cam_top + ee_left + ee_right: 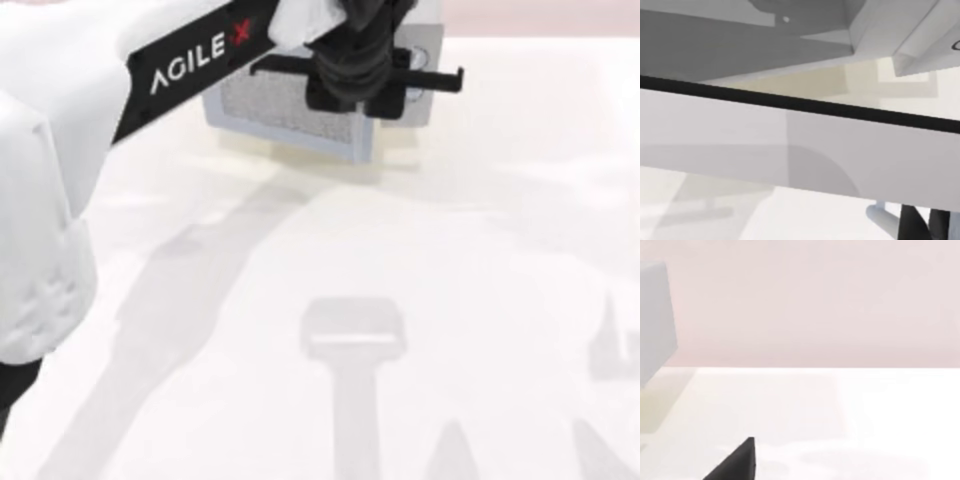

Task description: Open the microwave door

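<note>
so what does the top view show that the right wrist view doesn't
Only the top view shows the left arm reaching over the microwave, its end effector at the front by the microwave door with its speckled mesh window, and arm shadows on the table. Only the right wrist view shows a dark tip of the right end effector. Both show the white table and some of the microwave, just a grey corner in the right wrist view.
</note>
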Robot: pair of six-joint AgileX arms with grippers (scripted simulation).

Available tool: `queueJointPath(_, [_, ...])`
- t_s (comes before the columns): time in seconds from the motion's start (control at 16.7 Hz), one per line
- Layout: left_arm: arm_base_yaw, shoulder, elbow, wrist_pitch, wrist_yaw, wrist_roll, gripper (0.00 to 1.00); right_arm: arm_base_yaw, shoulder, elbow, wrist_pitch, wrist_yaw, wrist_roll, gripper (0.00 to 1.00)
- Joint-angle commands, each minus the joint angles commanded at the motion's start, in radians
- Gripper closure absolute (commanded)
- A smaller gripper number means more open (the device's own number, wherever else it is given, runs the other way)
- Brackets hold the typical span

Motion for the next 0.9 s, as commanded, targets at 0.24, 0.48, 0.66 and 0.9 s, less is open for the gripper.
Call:
queueJointPath(0.24, [0.000,-0.021,-0.043,0.021,0.011,0.020,1.00,0.000,0.000,0.000,0.000,0.000,0.000,0.00])
queueJointPath(0.48, [0.012,-0.094,-0.157,0.078,0.045,0.089,1.00,0.000,0.000,0.000,0.000,0.000,0.000,0.00])
queueJointPath(0.66, [0.015,-0.114,-0.186,0.094,0.056,0.108,1.00,0.000,0.000,0.000,0.000,0.000,0.000,0.00])
queueJointPath(0.9, [0.015,-0.114,-0.186,0.094,0.056,0.108,1.00,0.000,0.000,0.000,0.000,0.000,0.000,0.00])
